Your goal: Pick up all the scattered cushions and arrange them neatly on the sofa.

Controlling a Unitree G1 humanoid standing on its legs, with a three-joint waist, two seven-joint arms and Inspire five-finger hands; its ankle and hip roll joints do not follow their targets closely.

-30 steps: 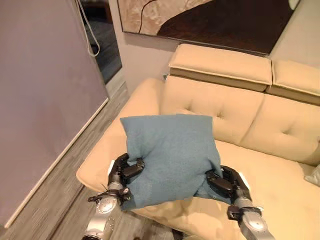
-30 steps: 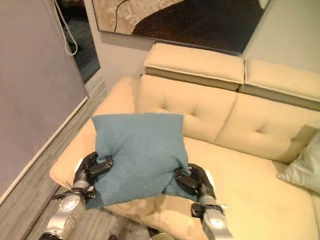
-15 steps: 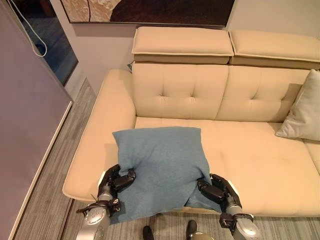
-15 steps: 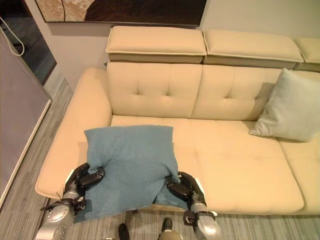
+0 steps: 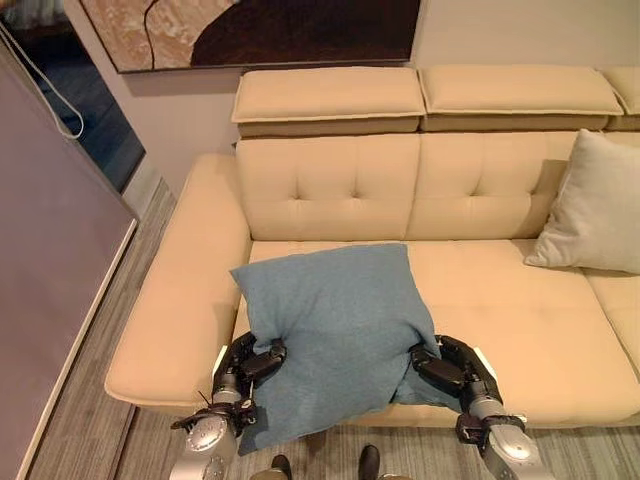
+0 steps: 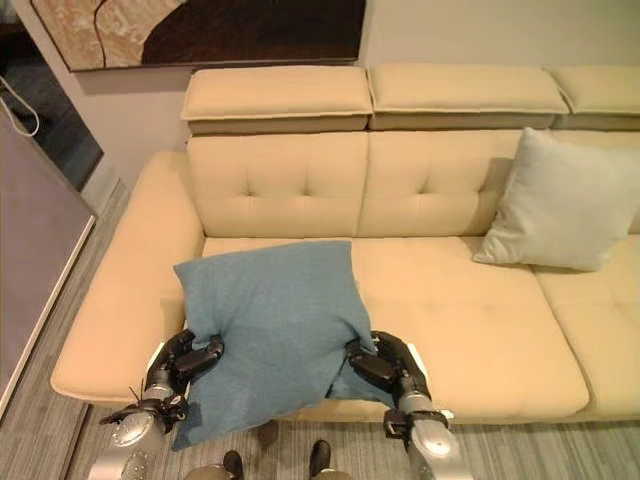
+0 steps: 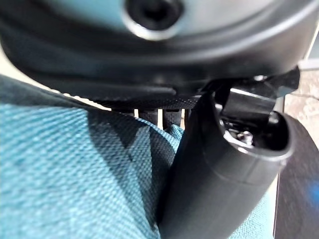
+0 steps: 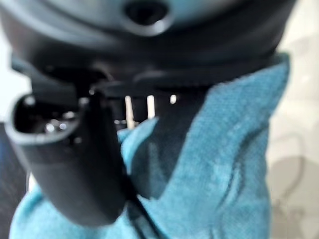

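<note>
Here both hands (image 5: 250,362) (image 5: 447,366) clutch the blue cushion (image 5: 335,330) over the sofa (image 5: 520,330).

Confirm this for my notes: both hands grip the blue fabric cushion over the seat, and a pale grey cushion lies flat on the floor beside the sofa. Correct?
Not quite. The pale grey cushion is not on the floor: the right eye view shows it propped against the backrest of the beige leather sofa. The rest holds: the left hand and right hand both grip the blue fabric cushion over the seat.
</note>
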